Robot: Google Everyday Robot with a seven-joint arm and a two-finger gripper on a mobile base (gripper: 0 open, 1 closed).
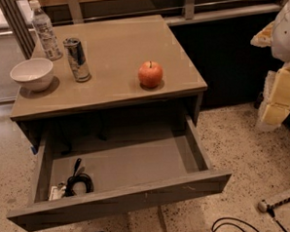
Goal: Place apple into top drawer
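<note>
The red-orange apple [150, 74] stands on the tabletop [117, 46], near its front right part. Below it the top drawer [125, 198] is pulled wide open, its grey-brown floor mostly bare. A coiled black cable [78, 182] and a small white item [54, 192] lie in the drawer's front left corner. My gripper [279, 94], white with yellowish parts, hangs at the right edge of the view, well to the right of the table and apart from the apple. It holds nothing that I can see.
On the left of the tabletop stand a white bowl [31, 74], a silver can [77, 59] and a clear water bottle [45, 30]. A white power strip [282, 198] and black cables [233, 226] lie on the speckled floor at the lower right.
</note>
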